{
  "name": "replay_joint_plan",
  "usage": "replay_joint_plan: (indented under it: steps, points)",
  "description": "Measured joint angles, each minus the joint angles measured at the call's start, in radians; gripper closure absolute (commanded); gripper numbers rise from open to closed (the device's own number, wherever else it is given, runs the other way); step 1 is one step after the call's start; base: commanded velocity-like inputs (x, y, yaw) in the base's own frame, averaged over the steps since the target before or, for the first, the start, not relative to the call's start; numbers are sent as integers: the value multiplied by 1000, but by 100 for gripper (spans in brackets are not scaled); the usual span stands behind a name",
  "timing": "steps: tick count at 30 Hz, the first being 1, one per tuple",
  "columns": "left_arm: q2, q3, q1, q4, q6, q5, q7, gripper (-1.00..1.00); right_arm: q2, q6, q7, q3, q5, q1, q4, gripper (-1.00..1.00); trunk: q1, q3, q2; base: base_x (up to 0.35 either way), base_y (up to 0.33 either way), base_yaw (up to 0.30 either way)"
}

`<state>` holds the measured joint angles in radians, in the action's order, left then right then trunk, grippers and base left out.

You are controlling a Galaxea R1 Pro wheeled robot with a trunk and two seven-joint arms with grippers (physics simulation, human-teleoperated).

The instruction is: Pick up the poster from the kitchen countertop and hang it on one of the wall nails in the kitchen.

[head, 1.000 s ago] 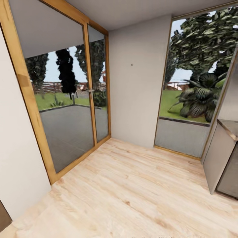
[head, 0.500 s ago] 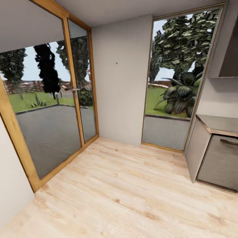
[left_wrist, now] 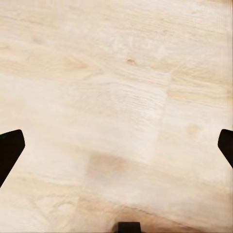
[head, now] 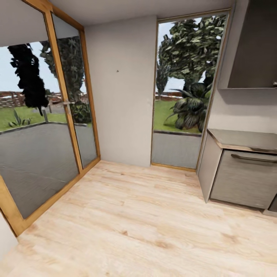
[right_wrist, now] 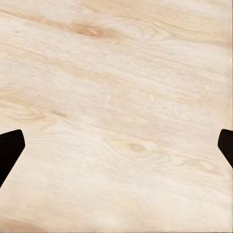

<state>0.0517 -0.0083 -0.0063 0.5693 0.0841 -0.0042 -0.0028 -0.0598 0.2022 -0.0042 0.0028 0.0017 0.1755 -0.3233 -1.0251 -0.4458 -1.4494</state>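
Holding my left gripper (left_wrist: 116, 145) and right gripper (right_wrist: 116, 145) over the wood floor (head: 146, 219), I have both spread wide with nothing between the fingers. Beyond the floor stands a grey wall (head: 119, 111) with a small nail (head: 117, 71). Right of this wall are a window (head: 184, 88) and then the countertop (head: 246, 139); I see no poster there.
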Motion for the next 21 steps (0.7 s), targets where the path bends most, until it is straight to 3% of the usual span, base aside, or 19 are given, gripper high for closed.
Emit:
replay_joint_plan:
  steps: [21]
  points:
    - [0, 1, 0, -1, 0, 0, 0, -100, 0, 1, 0, 0, 0, 0, 0, -100, 0, -18, 0, 0, 0, -269]
